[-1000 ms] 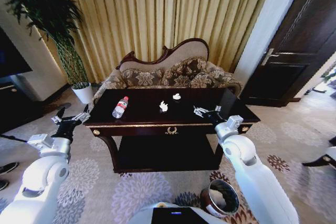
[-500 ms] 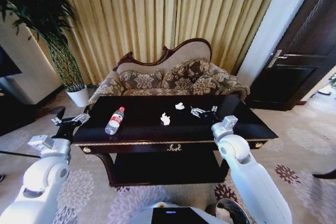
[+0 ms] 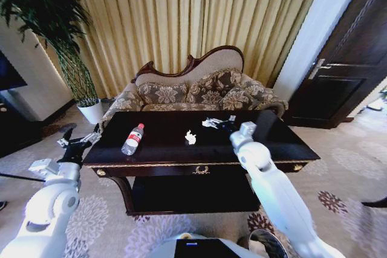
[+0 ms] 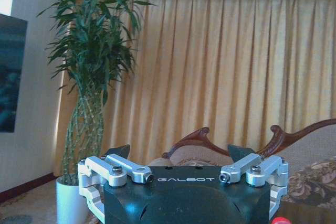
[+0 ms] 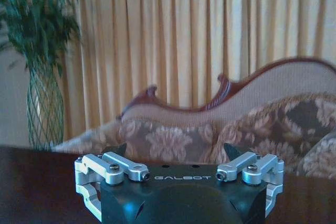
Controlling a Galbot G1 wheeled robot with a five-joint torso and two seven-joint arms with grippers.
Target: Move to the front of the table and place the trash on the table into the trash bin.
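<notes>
two open-fingered grippers: right gripper (image 3: 219, 123) reaches over the surface (image 3: 169, 149) toward a white scrap (image 3: 207, 122), needing descent; left gripper (image 3: 77, 144) idles beside it.

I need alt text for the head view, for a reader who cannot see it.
The right gripper, open, reaches over a dark table near a white scrap. A bottle and another scrap lie there; the left gripper waits, open, beside the table.
</notes>
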